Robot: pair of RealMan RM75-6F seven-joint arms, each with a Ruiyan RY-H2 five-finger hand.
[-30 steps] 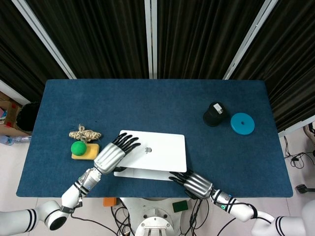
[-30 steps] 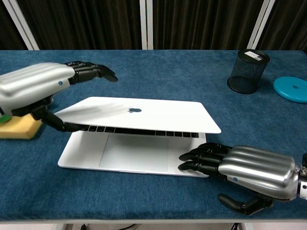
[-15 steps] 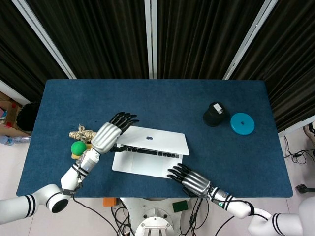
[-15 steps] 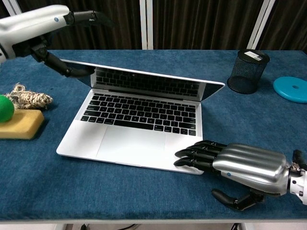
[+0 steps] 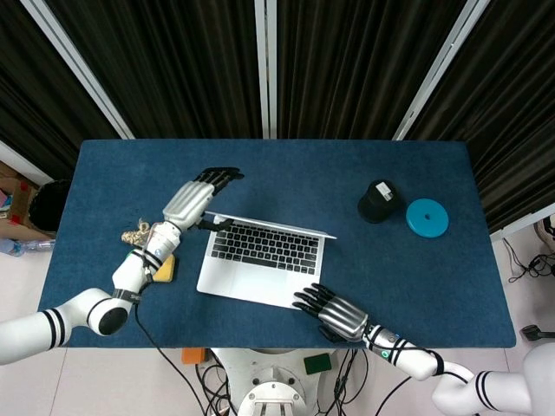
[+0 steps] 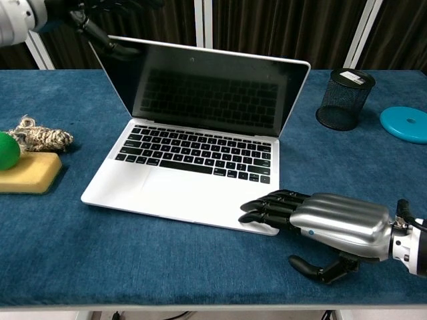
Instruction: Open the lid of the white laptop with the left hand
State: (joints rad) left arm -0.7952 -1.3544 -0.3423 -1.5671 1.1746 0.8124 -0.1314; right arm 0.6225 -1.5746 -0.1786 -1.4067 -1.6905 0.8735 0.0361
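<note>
The white laptop point(image 5: 258, 258) stands open at the table's front middle, with its dark screen point(image 6: 208, 88) nearly upright and the keyboard point(image 6: 195, 157) showing. My left hand point(image 5: 192, 200) is at the lid's upper left corner. Its thumb point(image 6: 113, 45) lies on the screen side and its fingers reach over the top edge behind, but only the thumb touches the lid. My right hand point(image 6: 328, 217) lies flat, fingers stretched out, its fingertips resting on the base's front right corner point(image 5: 305, 302).
A black mesh cup point(image 6: 344, 99) and a blue disc point(image 6: 405, 124) stand at the right. At the left, a green ball point(image 6: 5, 151) sits on a yellow sponge point(image 6: 28, 173), beside a knot of rope point(image 6: 41, 137). The blue table point(image 5: 347, 169) ends just past my right hand.
My left hand has swung the lid up from slightly ajar to nearly upright, moving up and back with it. My right hand has stayed on the base's front corner.
</note>
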